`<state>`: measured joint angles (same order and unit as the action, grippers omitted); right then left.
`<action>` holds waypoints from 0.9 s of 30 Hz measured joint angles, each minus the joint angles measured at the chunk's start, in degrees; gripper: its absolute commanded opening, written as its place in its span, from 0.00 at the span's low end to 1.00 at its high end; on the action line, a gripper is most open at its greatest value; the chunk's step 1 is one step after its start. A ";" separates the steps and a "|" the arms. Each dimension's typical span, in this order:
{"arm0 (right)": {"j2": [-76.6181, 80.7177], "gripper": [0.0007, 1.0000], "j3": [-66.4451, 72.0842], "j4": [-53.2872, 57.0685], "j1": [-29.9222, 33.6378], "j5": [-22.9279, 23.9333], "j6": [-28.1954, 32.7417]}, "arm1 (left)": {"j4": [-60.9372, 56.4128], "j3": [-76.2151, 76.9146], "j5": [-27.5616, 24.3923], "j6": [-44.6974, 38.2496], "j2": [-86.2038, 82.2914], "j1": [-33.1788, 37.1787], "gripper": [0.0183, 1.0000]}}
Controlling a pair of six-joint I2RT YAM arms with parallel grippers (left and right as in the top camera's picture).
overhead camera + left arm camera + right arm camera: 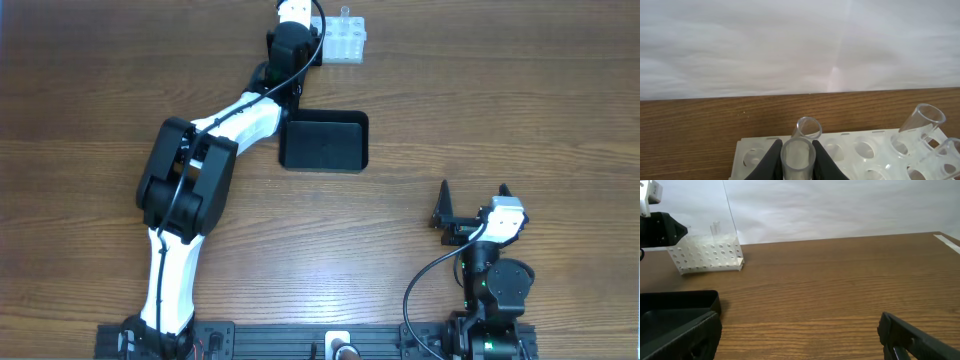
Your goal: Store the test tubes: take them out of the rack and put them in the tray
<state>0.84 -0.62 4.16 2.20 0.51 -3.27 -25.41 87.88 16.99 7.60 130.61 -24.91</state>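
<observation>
Clamping the nearest test tube, the left claw has its two dark fingers closed in against the glass on either side, at the end of the white tube rack nearest that arm. The held tube stands upright with its open mouth up. Its long axis runs straight up out of the rack, and its lower part appears to sit in a rack hole, though the fingers hide the seat. From that I judge the coming move to be a straight pull along that axis before any sideways travel.

A second tube stands just behind the held one, close enough to be knocked. Two leaning tubes sit toward the rack's far end.

The black tray lies near the rack, on the rack's side that faces the arm bases. Nothing can be seen in it from above.

The right claw is wide open with nothing in it, well apart from the rack, so the left arm is plainly the nearer one.

No label, brand or other writing can be read on the tubes, rack or tray.
</observation>
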 measured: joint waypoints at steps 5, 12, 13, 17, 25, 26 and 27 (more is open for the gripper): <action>0.00 0.99 0.00 0.00 0.00 0.00 -0.02 | 0.72 0.00 -0.02 -0.02 -2.54 0.42 0.02; 0.00 0.99 0.00 0.00 0.00 0.00 0.00 | 0.68 0.00 0.00 -0.48 -9.20 0.94 0.02; 0.00 0.99 0.00 0.00 0.00 0.00 0.02 | 0.79 0.00 0.00 -0.48 -10.05 0.98 0.02; 0.00 0.99 0.00 0.00 0.00 0.00 0.00 | 2.10 0.00 0.00 -0.48 -13.18 0.98 0.02; 0.00 0.99 0.00 -0.02 0.00 0.02 0.00 | 22.67 0.35 -1.16 1.16 -20.15 0.55 0.02; 0.00 0.99 0.00 0.00 0.00 0.00 0.02 | 25.90 0.37 -1.22 1.99 -20.74 0.46 0.02; 0.00 0.99 0.00 -0.02 0.00 0.00 0.02 | 29.29 0.44 -1.31 3.21 -21.20 0.28 0.02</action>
<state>0.84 -0.62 4.14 2.20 0.51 -3.25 3.88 88.31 15.68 10.81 109.40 -24.62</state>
